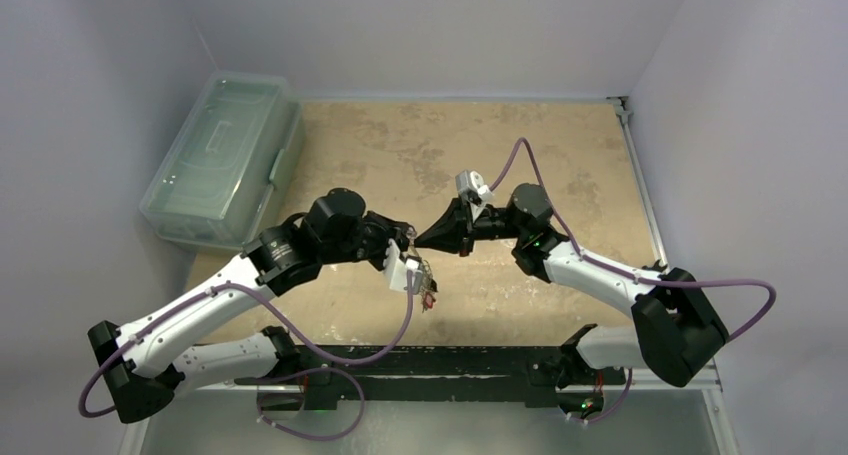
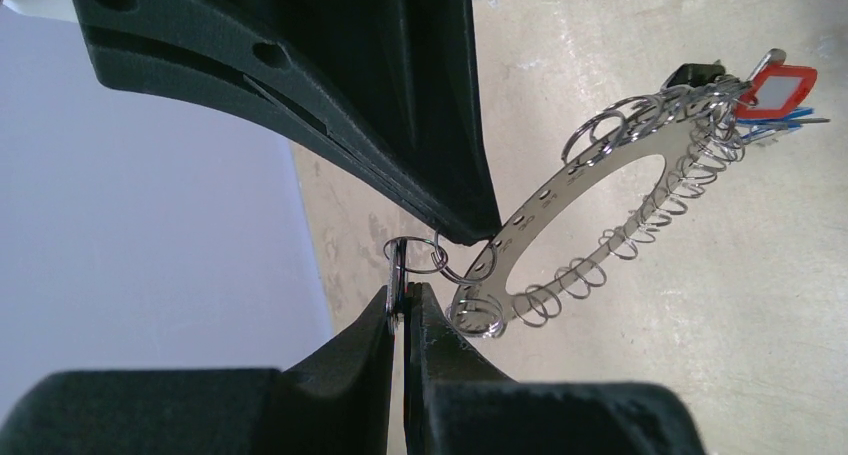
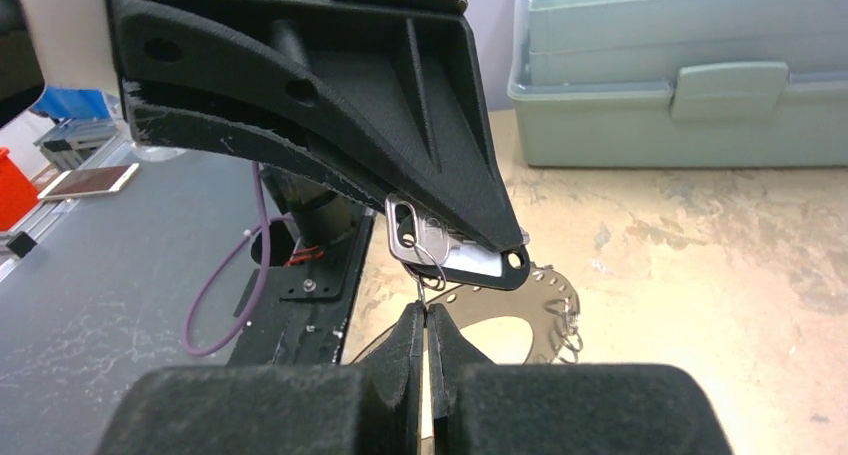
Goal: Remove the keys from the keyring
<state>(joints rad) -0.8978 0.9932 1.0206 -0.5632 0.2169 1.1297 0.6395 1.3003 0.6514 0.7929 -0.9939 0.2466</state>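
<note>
Two grippers meet tip to tip above the middle of the bench, nearer its front edge than its back. The left gripper has its fingers pressed together on a silvery key, which shows edge-on in its own wrist view and flat, with a slotted head, in the right wrist view. A small split ring of thin wire passes through that key's head and runs down into the right gripper, whose fingers are closed tight on the wire with no gap between them. From this small ring the keyring hangs clear of the bench, held up in the air just beside both fingertips. It is a flat silvery band pierced with a row of holes and fringed all round with little wire loops. It tilts away from the grippers, its near edge by the fingertips and its far edge lower. At that far edge sits a bunch of keys with red, blue and black heads, packed so closely that they cannot be counted. From above, the keyring shows only as a small dark cluster under the left gripper. A translucent grey-green storage box with a latched lid stands at the far left corner of the bench, its near corner close beside the left arm. A purple cable loops along the left arm toward the front edge.
</note>
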